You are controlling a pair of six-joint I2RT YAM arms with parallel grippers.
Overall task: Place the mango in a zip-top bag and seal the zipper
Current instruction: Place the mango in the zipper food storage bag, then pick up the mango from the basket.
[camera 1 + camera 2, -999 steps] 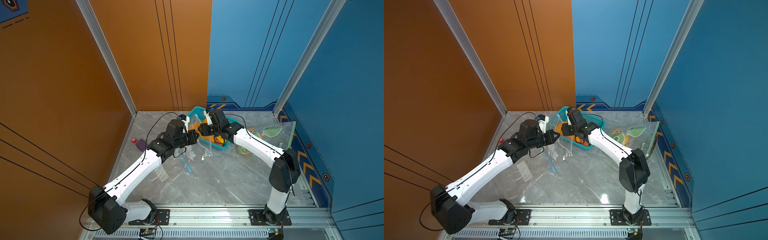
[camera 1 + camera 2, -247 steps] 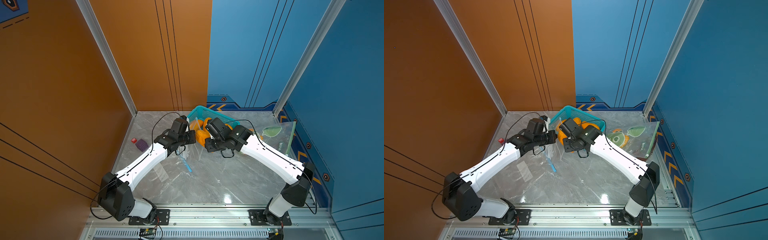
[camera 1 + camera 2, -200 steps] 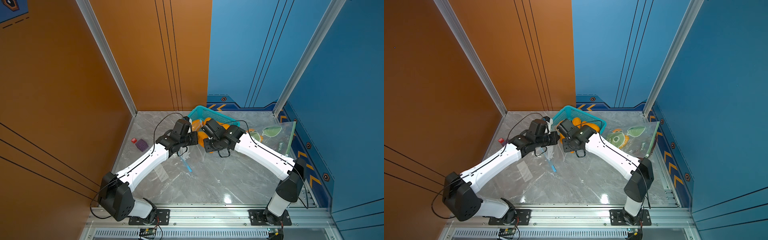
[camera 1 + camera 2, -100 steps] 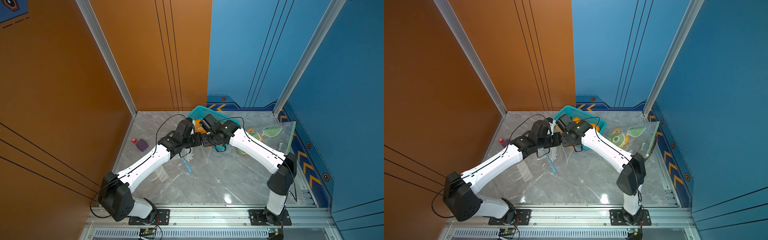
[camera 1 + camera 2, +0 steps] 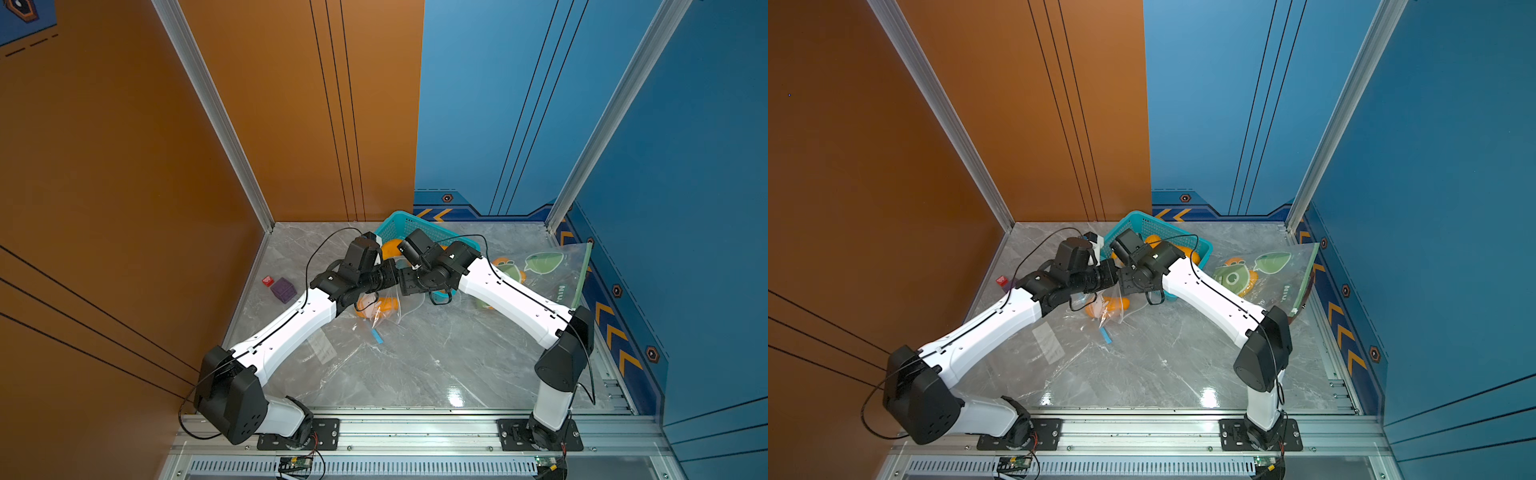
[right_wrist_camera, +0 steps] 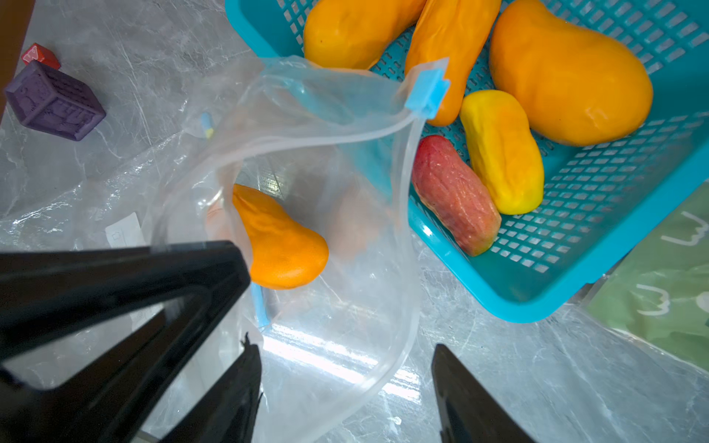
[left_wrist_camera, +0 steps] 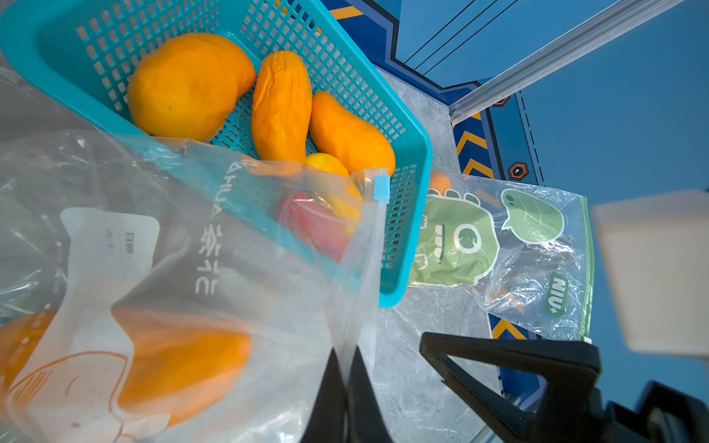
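Note:
A clear zip-top bag [image 6: 403, 214] hangs with its mouth gaping beside the teal basket [image 6: 575, 276]; its blue slider [image 6: 427, 90] sits at one end of the zipper. An orange mango [image 6: 280, 241] lies inside the bag, and in both top views it shows below the two wrists [image 5: 380, 305] [image 5: 1111, 305]. My left gripper [image 7: 347, 353] is shut on the bag's zipper edge and holds it up. My right gripper [image 6: 343, 347] hovers over the bag's mouth, open, with nothing between its fingers.
The basket [image 7: 406, 126] holds several more mangoes, orange, yellow and one reddish. A green dinosaur-print bag [image 5: 540, 270] lies at the right wall. A purple cube [image 5: 283, 289] and a small red block [image 5: 268, 281] sit at the left. Another flat clear bag [image 5: 324, 349] lies in front.
The right gripper carried an orange mango from the basket side to the bag's mouth and opened; the mango now lies in the bag. The left gripper kept its hold.

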